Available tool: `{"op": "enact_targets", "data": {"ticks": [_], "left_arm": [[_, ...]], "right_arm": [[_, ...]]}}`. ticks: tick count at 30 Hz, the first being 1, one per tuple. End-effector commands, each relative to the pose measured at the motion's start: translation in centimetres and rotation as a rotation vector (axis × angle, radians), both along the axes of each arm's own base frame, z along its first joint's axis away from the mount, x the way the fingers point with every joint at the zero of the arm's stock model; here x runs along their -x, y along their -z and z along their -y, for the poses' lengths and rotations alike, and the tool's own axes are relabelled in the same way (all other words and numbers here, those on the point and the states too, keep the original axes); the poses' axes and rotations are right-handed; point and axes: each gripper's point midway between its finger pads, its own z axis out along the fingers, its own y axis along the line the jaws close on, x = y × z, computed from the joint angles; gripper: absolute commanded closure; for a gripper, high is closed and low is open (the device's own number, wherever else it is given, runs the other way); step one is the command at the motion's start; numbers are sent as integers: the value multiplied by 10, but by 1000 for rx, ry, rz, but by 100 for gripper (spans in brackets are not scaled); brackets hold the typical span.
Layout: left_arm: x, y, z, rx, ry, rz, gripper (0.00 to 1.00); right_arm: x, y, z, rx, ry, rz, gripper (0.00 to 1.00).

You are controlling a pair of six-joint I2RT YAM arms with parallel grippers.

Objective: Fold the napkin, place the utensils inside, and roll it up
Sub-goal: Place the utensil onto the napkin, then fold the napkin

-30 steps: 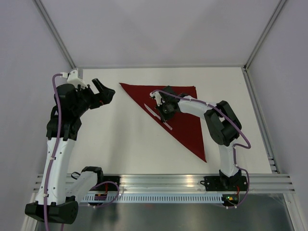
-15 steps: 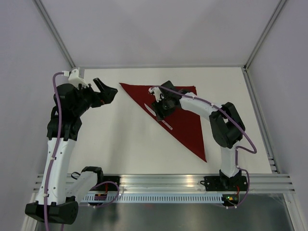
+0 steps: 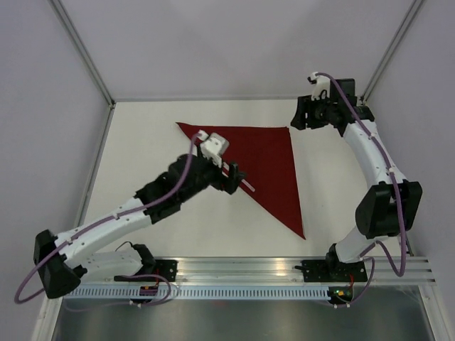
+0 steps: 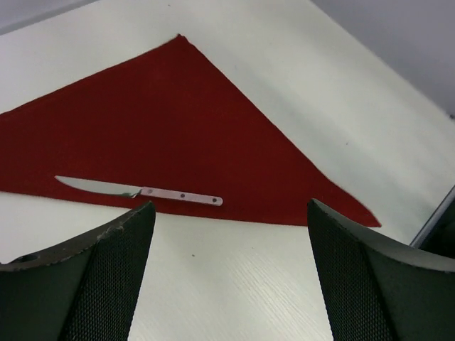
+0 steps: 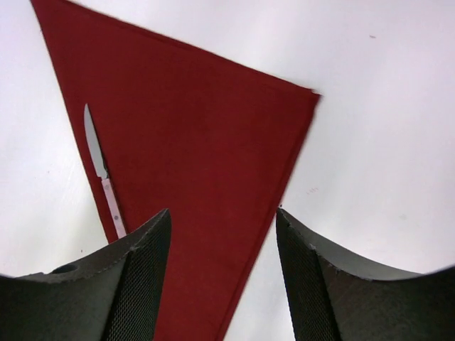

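While the left arm is stretching out from the near edge of the table (image 3: 163, 220), its left gripper (image 3: 232, 175) is hovering just short of the napkin (image 3: 266, 156), with its jaws spread wide and nothing between them.

The napkin is lying flat on the far-middle part of the table as a dark red triangle. One short side is running along the far edge of the cloth, and another is coming down on the right to a sharp near corner. The long edge is slanting from far left to near right. The folding step is looking finished, judging by that shape.

The utensil (image 4: 142, 192), a slim knife, is resting on the cloth just inside the long slanted edge, directly ahead of the left jaws. Its long axis is running parallel to that edge, with the blade tip pointing toward the far-left corner and the riveted handle pointing toward the near right. It is lying uncovered on top, so placing it appears done or nearly done. Nothing is rolled yet, and the rolling is what seems to be remaining.

Farther back, the right gripper (image 5: 222, 213) is hanging high beyond the napkin's far-right corner, well apart from the cloth. Its jaws are parted and carrying nothing.
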Motion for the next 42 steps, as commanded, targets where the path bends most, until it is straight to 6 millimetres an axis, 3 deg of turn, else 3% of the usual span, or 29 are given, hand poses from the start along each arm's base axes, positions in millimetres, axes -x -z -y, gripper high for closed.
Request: {"op": "enact_targets", "data": {"ticks": [1,2,4,5,7,8,9,12,14,16,17,18,29,42], "left_arm": [[-5,8,29,-108,-68,270,10],[17,31,49,-183,18,328,10],[32,50,68,-230,66,377,9],[45,69,88,-245,112,399,9],[58,87,105,-285,178,459,9],[73,90,117,-258,217,499,8],[78,110,126,-318,251,532,8],[99,136,148,-358,329,598,9],[110,146,162,-371,376,623,9],[117,167,175,-405,411,635,9],[123,167,184,-412,428,656,9],[126,181,190,-431,449,662,10],[139,217,235,-442,539,668,17],[143,250,252,-450,575,657,27]], "right_arm": [[28,-11,15,-60,21,-23,34],[29,-11,21,-60,36,-22,33],[31,-6,35,-49,75,-29,34],[31,-6,37,-70,97,-40,34],[31,-4,41,-81,111,-33,33],[31,-3,42,-81,115,-30,34],[33,-3,42,-84,117,-30,33],[32,0,57,-79,152,-28,34],[32,0,59,-80,153,-21,33],[33,1,60,-77,154,-20,33],[33,1,60,-75,155,-19,34],[32,0,62,-73,159,-14,34],[34,-1,65,-66,166,3,39],[33,1,65,-62,161,0,43]]}}
